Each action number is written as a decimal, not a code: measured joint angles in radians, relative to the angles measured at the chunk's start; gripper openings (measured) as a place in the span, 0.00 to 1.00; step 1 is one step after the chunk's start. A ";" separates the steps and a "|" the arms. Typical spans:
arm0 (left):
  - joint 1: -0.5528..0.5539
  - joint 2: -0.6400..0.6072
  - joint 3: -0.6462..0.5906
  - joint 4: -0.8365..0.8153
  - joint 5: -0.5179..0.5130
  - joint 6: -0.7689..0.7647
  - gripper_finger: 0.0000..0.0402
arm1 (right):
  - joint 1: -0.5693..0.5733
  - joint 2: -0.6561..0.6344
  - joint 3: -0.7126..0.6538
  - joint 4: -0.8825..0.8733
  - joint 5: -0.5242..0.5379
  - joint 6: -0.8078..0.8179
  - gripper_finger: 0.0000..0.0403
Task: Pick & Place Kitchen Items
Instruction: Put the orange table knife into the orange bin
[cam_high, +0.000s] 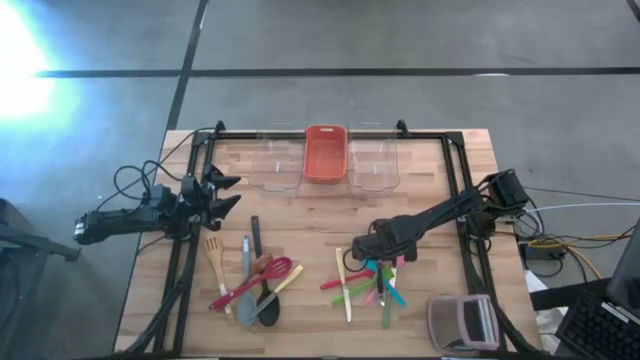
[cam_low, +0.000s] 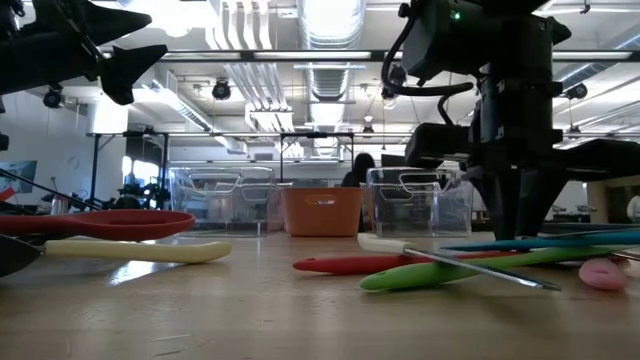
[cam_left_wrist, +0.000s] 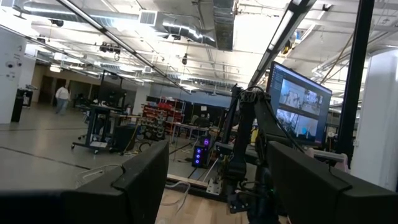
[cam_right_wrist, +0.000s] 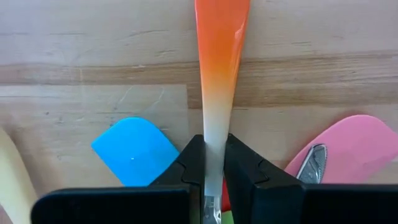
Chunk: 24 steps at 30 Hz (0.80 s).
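Small plastic spoons and pale sticks (cam_high: 372, 282) lie in a heap at the table's near right. Larger spoons and spatulas (cam_high: 250, 280) lie at the near left. My right gripper (cam_high: 366, 246) is down at the far edge of the small heap, shut on an orange-red utensil (cam_right_wrist: 221, 50). A blue spoon (cam_right_wrist: 134, 149) and a pink one (cam_right_wrist: 354, 146) lie either side of it. My left gripper (cam_high: 228, 192) is open and empty, raised over the table's left side. My right gripper pinches the orange-red utensil's narrow pale part (cam_right_wrist: 213, 134) between its two fingers (cam_right_wrist: 186, 165). The fingers point down from above and lie across the utensil. The rest of it runs away from the fingers along the wooden tabletop; whether it is lifted I cannot tell.
Two clear bins (cam_high: 275, 165) (cam_high: 375, 165) flank a red bin (cam_high: 325, 153) at the table's far middle. A grey-and-pink boxy gadget (cam_high: 462, 322) stands at the near right corner. Bare wood (cam_high: 310, 215) lies between the bins and the utensils.
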 joint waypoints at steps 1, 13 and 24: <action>0.000 0.000 0.000 0.000 0.000 0.000 0.68 | 0.001 -0.005 0.000 0.000 0.005 -0.001 0.06; 0.000 0.000 0.000 -0.003 0.000 0.000 0.68 | 0.002 -0.018 0.000 -0.004 0.017 -0.022 0.06; 0.000 0.000 0.000 -0.003 0.000 0.000 0.68 | 0.001 -0.059 0.025 -0.015 0.059 -0.055 0.06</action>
